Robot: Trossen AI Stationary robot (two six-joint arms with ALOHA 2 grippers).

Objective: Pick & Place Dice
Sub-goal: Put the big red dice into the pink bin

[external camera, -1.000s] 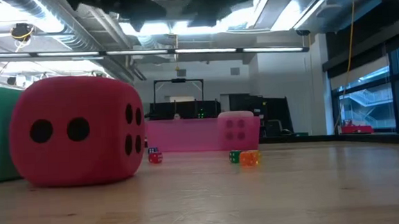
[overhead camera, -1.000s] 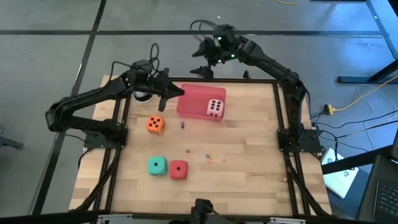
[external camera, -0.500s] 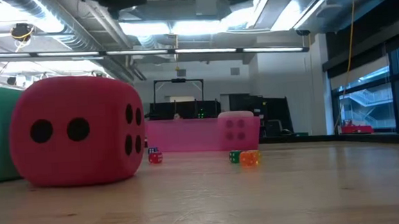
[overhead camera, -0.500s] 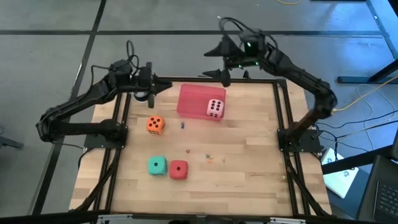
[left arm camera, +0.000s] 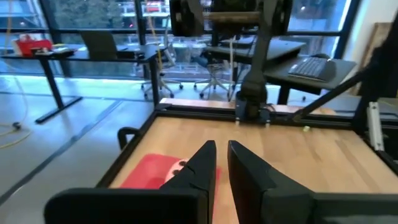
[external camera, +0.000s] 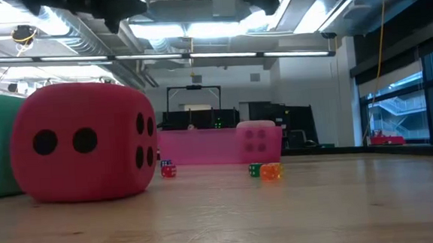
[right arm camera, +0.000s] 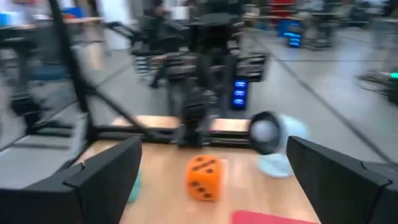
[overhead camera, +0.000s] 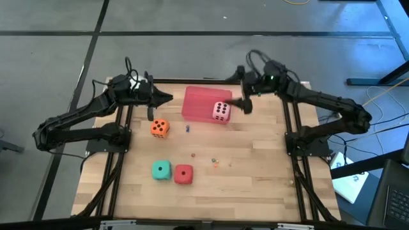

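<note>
Right pincer (overhead camera: pixel 246 104) spread wide high above the table, pink die (overhead camera: pixel 221 111) on the tray (overhead camera: pixel 198 102); left pincer (overhead camera: pixel 152 107) pressed together, empty. I judge die soft, light; I'd pinch opposite flat faces.

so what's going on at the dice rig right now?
Neither arm holds anything. The pink die sits on the pink tray at the far side of the table. The right gripper, jaws wide open, hovers high above the table; the left gripper, jaws shut, hangs over the table's far left edge. The orange die, teal die and red die lie loose on the table.
</note>
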